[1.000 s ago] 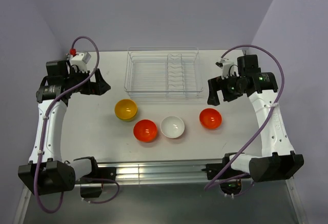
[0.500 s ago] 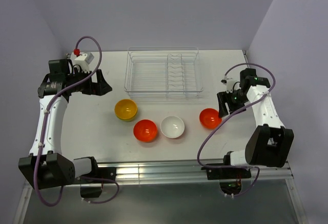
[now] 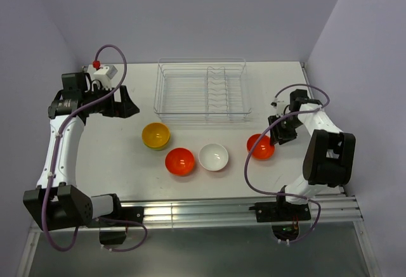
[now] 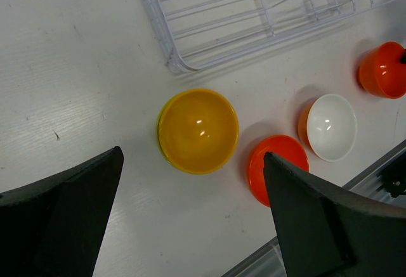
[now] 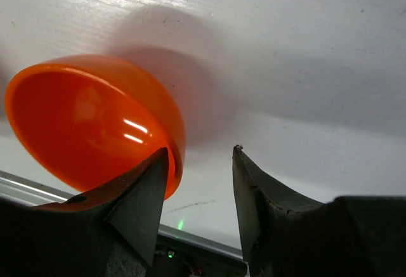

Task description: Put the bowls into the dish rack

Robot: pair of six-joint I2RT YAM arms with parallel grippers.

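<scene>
Four bowls sit on the white table in front of the clear dish rack point(image 3: 202, 93): a yellow-orange one point(image 3: 155, 135), a red-orange one point(image 3: 180, 161), a white-inside one point(image 3: 214, 156) and a red-orange one at the right point(image 3: 259, 147). My right gripper point(image 3: 274, 136) is down at that right bowl's right edge. In the right wrist view its jaws point(image 5: 201, 150) straddle the bowl's rim point(image 5: 89, 118): one finger inside, the other outside with a gap to the wall. My left gripper point(image 3: 127, 108) hangs wide open and empty, left of the rack, above the yellow-orange bowl point(image 4: 198, 130).
The rack point(image 4: 254, 17) holds nothing. An aluminium rail point(image 3: 209, 212) runs along the table's near edge. Purple walls close in the back and both sides. The right arm's cable point(image 3: 250, 175) loops over the table near the right bowl.
My right arm has swung down from beside the rack to the right bowl, and its jaws have narrowed about the rim. The left arm has barely shifted.
</scene>
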